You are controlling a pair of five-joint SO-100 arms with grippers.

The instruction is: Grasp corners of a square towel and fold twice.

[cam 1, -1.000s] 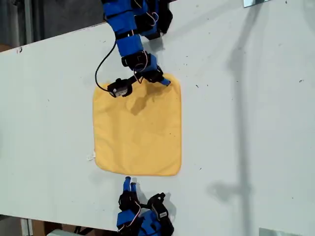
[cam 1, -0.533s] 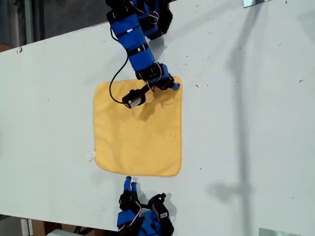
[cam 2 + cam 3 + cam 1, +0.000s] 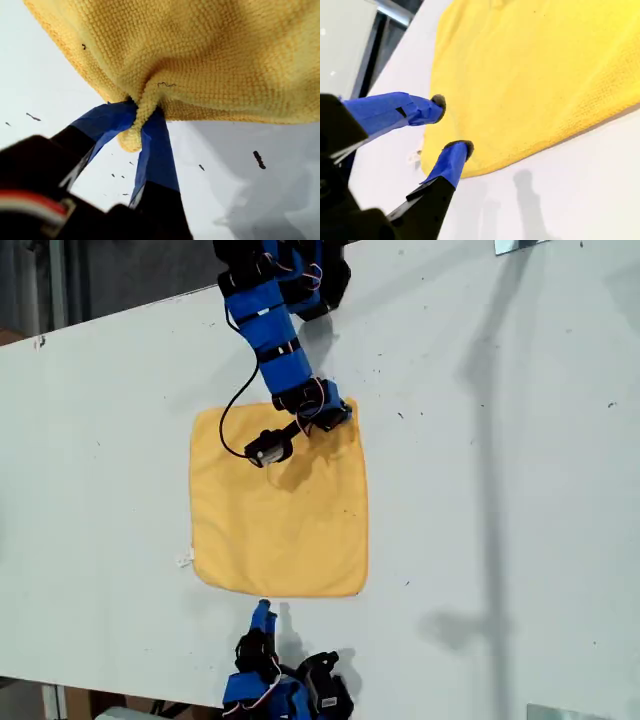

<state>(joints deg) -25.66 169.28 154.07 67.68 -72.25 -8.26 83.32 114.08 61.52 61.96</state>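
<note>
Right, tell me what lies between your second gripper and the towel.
Only bare white table. In the exterior view my second gripper sits just short of the towel; the second wrist view shows its jaws open, holding nothing.

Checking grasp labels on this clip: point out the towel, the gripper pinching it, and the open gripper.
towel point(image 3: 280, 530): exterior view, middle of the cloth.
my first gripper point(image 3: 142, 125): first wrist view, fingertips pinching a corner.
my second gripper point(image 3: 451, 124): second wrist view, between open fingertips.

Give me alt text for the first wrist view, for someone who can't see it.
Close-up of my first tool, its two blue-taped fingers shut on a bunched corner of a yellow-orange towel, lifting it slightly off a white table. The cloth fills the upper part of the picture, and dark specks dot the table beneath.
</note>
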